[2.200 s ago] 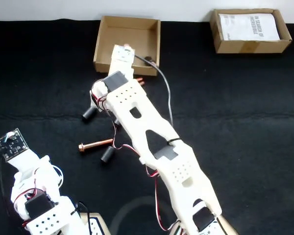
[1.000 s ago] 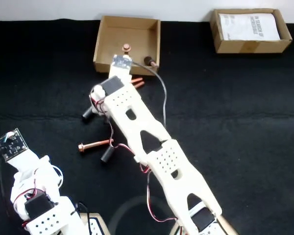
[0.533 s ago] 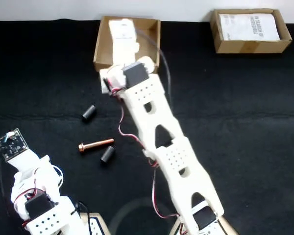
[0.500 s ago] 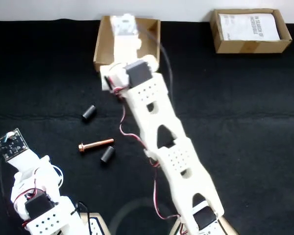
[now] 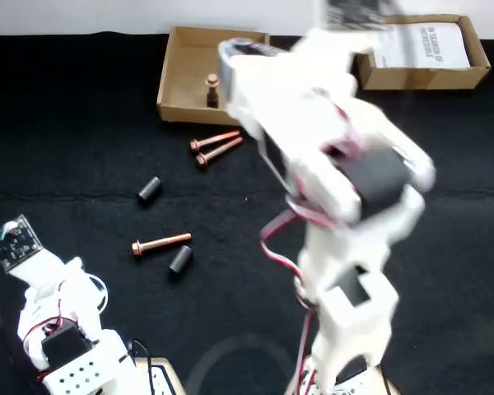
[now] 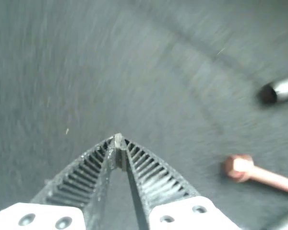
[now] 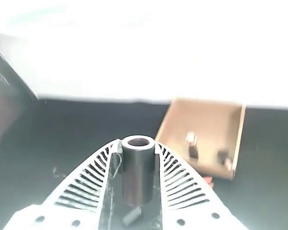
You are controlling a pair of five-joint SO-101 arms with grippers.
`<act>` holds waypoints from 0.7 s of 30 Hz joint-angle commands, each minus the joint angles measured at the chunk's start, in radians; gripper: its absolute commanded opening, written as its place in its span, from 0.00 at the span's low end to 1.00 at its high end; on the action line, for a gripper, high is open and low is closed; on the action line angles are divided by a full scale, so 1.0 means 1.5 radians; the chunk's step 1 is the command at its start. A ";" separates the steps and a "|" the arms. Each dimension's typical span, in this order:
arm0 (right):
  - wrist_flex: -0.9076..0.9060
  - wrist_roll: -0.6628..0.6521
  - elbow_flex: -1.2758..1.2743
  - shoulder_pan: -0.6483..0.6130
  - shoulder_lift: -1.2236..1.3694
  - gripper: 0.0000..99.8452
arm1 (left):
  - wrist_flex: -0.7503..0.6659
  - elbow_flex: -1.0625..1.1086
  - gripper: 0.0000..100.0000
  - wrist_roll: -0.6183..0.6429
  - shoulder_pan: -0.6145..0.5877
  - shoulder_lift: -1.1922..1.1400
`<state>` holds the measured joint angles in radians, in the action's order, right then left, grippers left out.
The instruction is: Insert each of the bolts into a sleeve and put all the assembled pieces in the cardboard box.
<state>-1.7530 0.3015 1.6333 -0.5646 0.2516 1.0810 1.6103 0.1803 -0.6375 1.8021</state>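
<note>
From above, the shallow brown cardboard box (image 5: 174,74) holds a copper bolt standing head-up in a dark sleeve (image 5: 212,90); the blurred white right arm (image 5: 337,156) covers the right part of its floor. On the black cloth desk (image 5: 82,148) two bare copper bolts (image 5: 217,146) lie side by side just outside the box, well apart from a short black tubular sleeve (image 5: 150,189), a third copper bolt (image 5: 160,243) and a second black sleeve (image 5: 180,259). In the left wrist view the ribbed left jaws are pressed together on nothing; off to one side of their tips the bolt lies flat, flanged head (image 6: 237,166) nearest, shank running away. In the right wrist view the right jaws pinch a smooth black sleeve (image 7: 137,167), long axis along them, open bore past the tips. Beyond the tips, the box shows two small pieces (image 7: 192,143), too blurred to detail.
</note>
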 commanded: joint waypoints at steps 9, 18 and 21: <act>-0.007 -0.010 -0.495 0.065 -0.460 0.01 | 0.057 -0.352 0.01 -0.034 0.237 -0.060; -0.005 -0.009 -0.845 0.164 -0.703 0.01 | 0.060 -0.585 0.01 0.074 0.309 -0.373; 0.006 -0.009 -0.937 0.195 -0.762 0.01 | 0.059 -0.665 0.01 0.138 0.364 -0.480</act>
<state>-1.7530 0.2969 0.3429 -0.3176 -0.8117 1.1699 0.7419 0.3061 -0.1680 1.2283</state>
